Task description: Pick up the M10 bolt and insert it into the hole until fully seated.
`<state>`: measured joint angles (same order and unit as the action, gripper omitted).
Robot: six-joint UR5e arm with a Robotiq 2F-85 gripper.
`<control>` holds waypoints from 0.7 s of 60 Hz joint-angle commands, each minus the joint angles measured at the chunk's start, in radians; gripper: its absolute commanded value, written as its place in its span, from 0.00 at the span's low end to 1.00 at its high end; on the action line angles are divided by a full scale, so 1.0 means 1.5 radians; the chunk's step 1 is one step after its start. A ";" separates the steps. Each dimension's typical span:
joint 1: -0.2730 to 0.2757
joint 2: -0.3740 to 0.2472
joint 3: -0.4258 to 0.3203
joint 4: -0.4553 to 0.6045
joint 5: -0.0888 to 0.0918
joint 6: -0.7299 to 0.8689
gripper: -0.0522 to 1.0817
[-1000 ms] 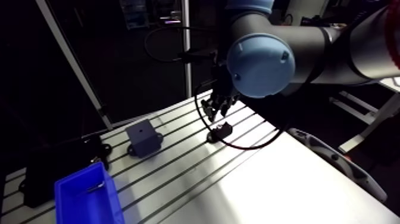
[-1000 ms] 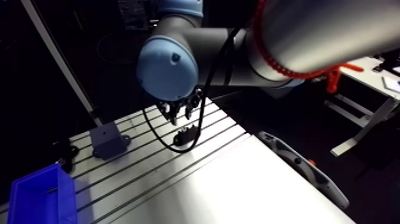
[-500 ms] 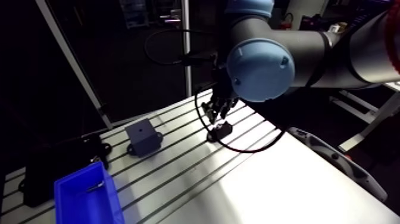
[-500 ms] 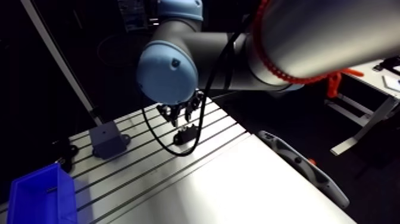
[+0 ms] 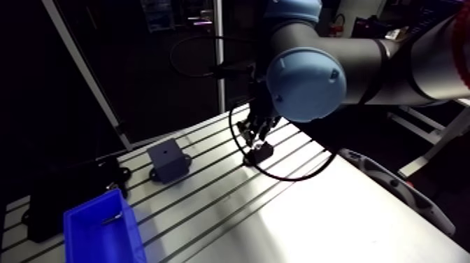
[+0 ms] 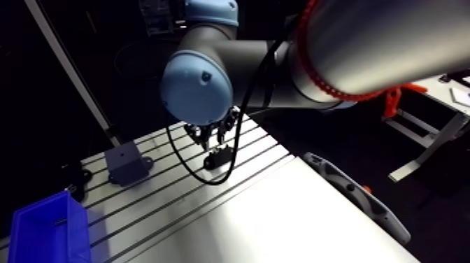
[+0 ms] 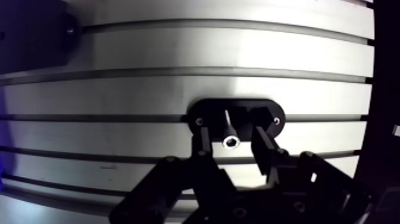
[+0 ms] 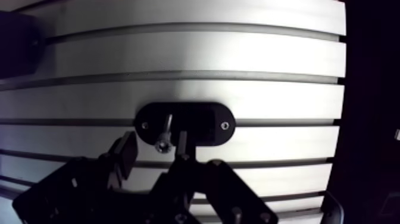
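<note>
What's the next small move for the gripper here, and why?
Probably close the gripper on the bolt: it stands in the black holder between the open fingers, with a gap on each side, not yet gripped.

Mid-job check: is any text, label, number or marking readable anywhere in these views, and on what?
None is readable. The bolt, its black holder, the grey block, the blue bin and the hand show no legible marking. Any stamp on the bolt head is too small to tell.
</note>
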<state>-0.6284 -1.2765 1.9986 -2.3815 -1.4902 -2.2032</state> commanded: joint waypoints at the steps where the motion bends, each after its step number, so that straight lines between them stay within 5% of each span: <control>1: 0.000 0.008 0.001 -0.001 0.000 0.001 0.51; 42: 0.000 0.017 0.000 -0.014 -0.008 0.000 0.51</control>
<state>-0.6290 -1.2494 1.9978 -2.4018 -1.4995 -2.2036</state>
